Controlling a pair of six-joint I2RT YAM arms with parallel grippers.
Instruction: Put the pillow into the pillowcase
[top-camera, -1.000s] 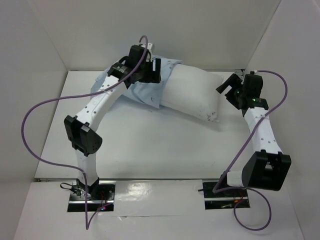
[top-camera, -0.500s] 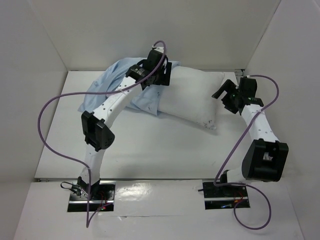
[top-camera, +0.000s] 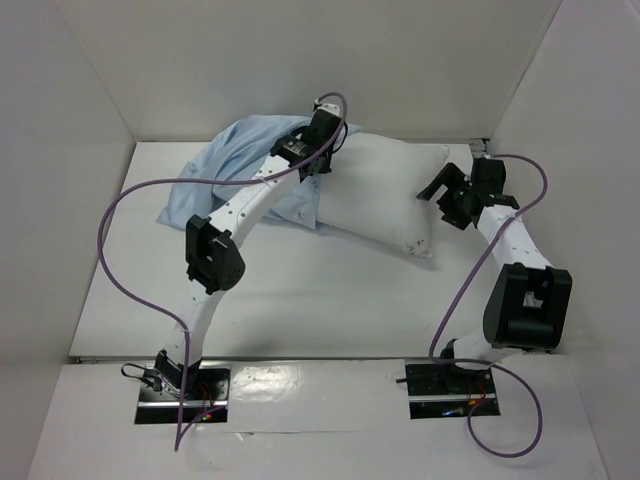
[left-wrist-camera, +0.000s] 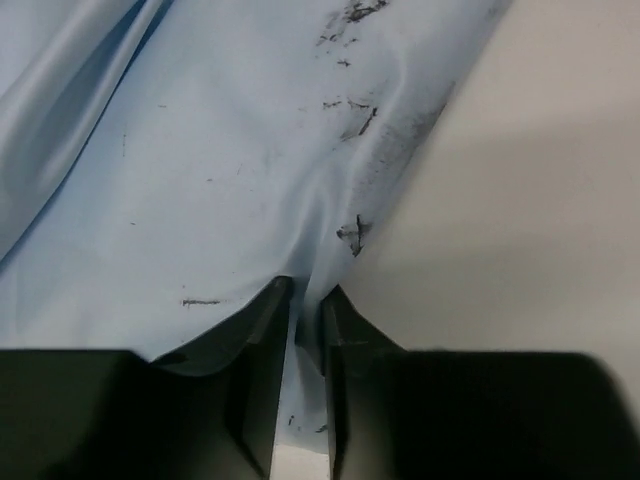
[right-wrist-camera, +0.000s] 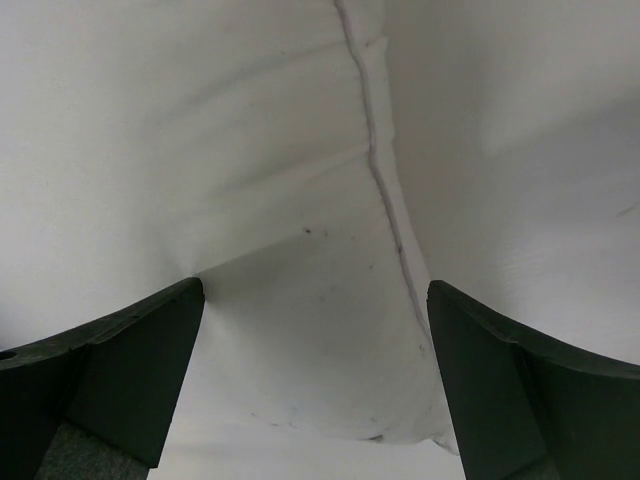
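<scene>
The white table (top-camera: 300, 290) is carrying everything, and the pillow (top-camera: 385, 195) is lying across its far half, plump and white, slanting so that its right end sits nearer the arm bases than its left end. Most of the pillow is showing bare.

The pillowcase (top-camera: 225, 165) is lying bunched and wrinkled against the pillow's left end, spreading away from it to the left. Its edge is overlapping that end, though whether any of the pillow is already inside it cannot be told.

The left arm (top-camera: 245, 205) is reaching up to the pillow's left end, and the right arm (top-camera: 515, 250) is bending in toward the pillow's right end. A purple cable (top-camera: 125, 270) is looping out wide to the left of the pillow, well apart from it.

The left gripper (top-camera: 322, 168) is sitting over the seam where pale blue cloth meets the pillow. In the left wrist view its fingers (left-wrist-camera: 262, 380) are drawn almost together, pinching a fold of the pillowcase's edge between them.

The right gripper (top-camera: 442, 195) is hovering at the pillow's right end. In the right wrist view its fingers (right-wrist-camera: 120, 370) are spread wide, straddling the pillow's seamed end without closing on it.

Dark smudges (left-wrist-camera: 352, 235) are marking the pillowcase just beside the pinched fold, and small specks (top-camera: 415, 237) are dotting the pillow's near right corner.
</scene>
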